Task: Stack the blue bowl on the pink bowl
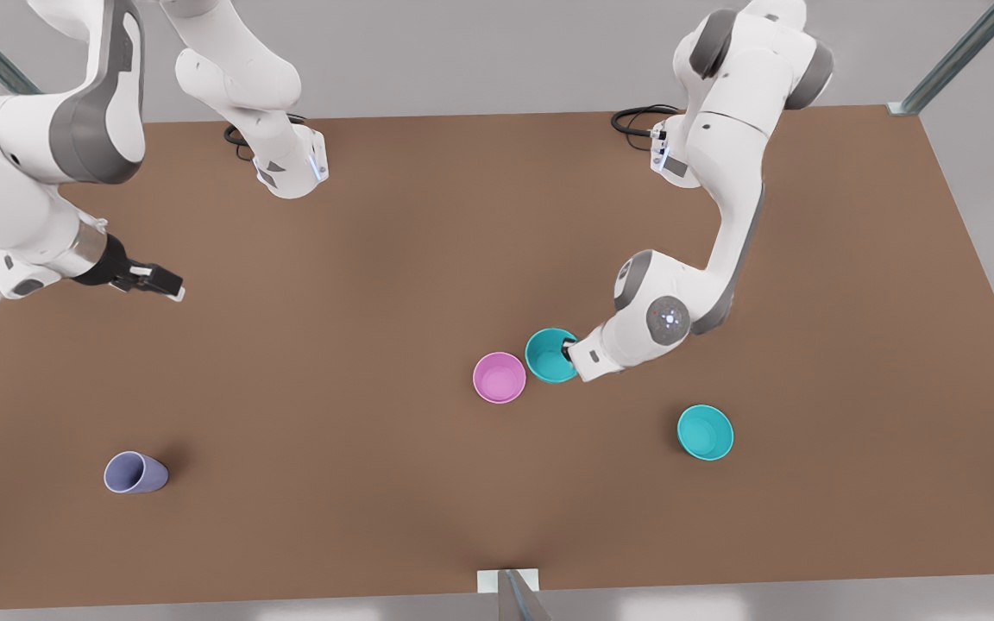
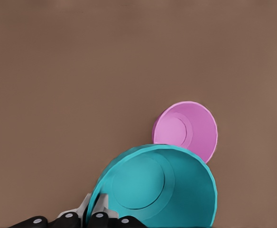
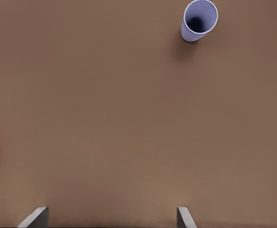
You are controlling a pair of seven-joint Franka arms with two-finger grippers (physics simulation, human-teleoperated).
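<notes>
Two arms, one table (image 1: pixel 393 285), four vessels. Entries run largest to smallest.

1. Table: brown, flat, carries all items.

2. Left arm: on front view's right, reaching down to centre. Left gripper (image 1: pixel 568 349) sits at the blue bowl's rim on the side away from the pink bowl. In left wrist view its fingers (image 2: pixel 96 208) stand close together w/ the bowl wall between them, so it appears clamped on the rim; bowl looks tilted and poss. lifted, contact w/ table not clear.

3. Right arm: on front view's left, waiting, well apart from both bowls. Right gripper (image 1: pixel 160 283) hangs over bare table; fingertips (image 3: pixel 34 217) spread wide in right wrist view, holding nothing.

4. Blue bowl (image 1: pixel 550 354): teal, round, mouth up. Just beside the pink bowl, rims near touching or overlapping; cannot tell which.

5. Pink bowl (image 1: pixel 499 377): round, mouth up, empty, on table. Key relation: lies from the gripper straight across the blue bowl, toward front view's left and slightly nearer cam. Left arm is far the nearer. Judged next: short carry that way, then lower so bowls nest. Risk: rim catching rim and shoving pink bowl aside.

6. Second teal bowl (image 1: pixel 705 432): twin, untouched, off to front view's right.

7. Lavender cup (image 1: pixel 135 473): tapered, near front view's lower left, not part of job.
</notes>
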